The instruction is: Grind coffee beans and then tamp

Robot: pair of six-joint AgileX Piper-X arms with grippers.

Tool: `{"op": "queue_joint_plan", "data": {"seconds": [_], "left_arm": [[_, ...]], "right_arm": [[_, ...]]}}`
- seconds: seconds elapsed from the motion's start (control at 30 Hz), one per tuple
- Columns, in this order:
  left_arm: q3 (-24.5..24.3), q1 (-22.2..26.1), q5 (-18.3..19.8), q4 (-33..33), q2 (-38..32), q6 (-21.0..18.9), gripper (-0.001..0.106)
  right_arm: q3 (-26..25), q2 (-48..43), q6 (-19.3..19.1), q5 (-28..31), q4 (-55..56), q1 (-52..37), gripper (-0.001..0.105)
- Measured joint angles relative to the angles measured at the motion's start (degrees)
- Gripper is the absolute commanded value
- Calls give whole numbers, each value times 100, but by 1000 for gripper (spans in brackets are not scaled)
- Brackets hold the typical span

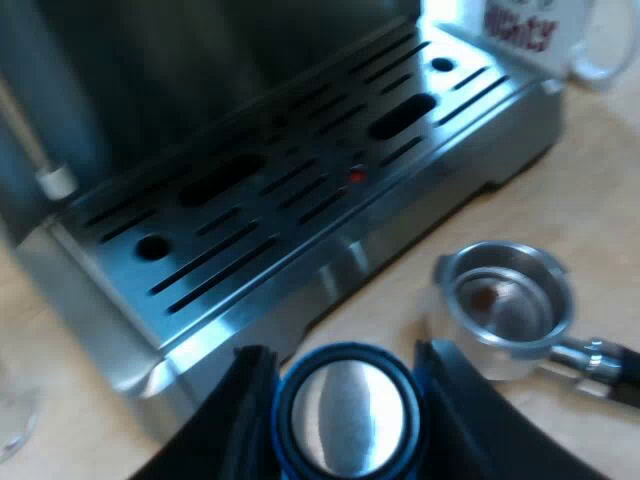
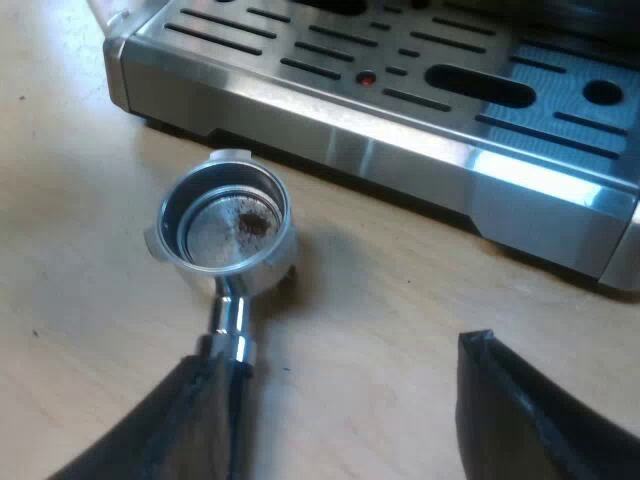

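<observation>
The metal holder [image 2: 225, 225] lies on the table [image 2: 80, 300], close to the front edge of the espresso machine [image 2: 380, 150]. Its basket faces up with a small smear of grounds at the bottom. Its handle [image 2: 233, 330] runs back alongside one finger of the right end effector [image 2: 340, 350], which hangs low over the table with its fingers spread wide. The left end effector [image 1: 345, 350] grips the blue tamper [image 1: 345, 415] between both fingers, near the machine's slotted tray, with the holder just beside it. Bare table surrounds the holder. A mug [image 1: 530, 30] stands at the tray's far corner.
</observation>
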Motion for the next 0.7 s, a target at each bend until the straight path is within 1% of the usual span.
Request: {"op": "queue_joint_plan", "data": {"seconds": [0.03,0.07,0.13,0.23,0.33,0.37,0.43,0.5,0.7], "left_arm": [[-28,-119,0,0,0,0,7],[-38,-172,0,0,0,0,7],[-69,-499,16,6,0,0,7],[-67,-868,26,6,0,0,7],[-84,-1065,-9,6,13,0,7],[-88,-1099,-36,-9,28,0,7],[-144,-1126,-64,-109,123,0,7],[-211,-1126,-87,-166,220,0,7],[-524,-1126,-85,-300,679,0,7]], "right_arm": [[161,-1,-258,0,-209,0,52],[239,-1,-385,0,-330,0,52],[446,-1,-681,0,-680,0,52],[583,-1,-766,0,-930,0,52],[651,-1,-781,-83,-1024,0,52],[649,-1,-781,-150,-1023,0,52],[649,-1,-781,-471,-1080,0,52],[649,-1,-781,-579,-1103,0,52],[649,-1,-781,-599,-1115,0,52]]}}
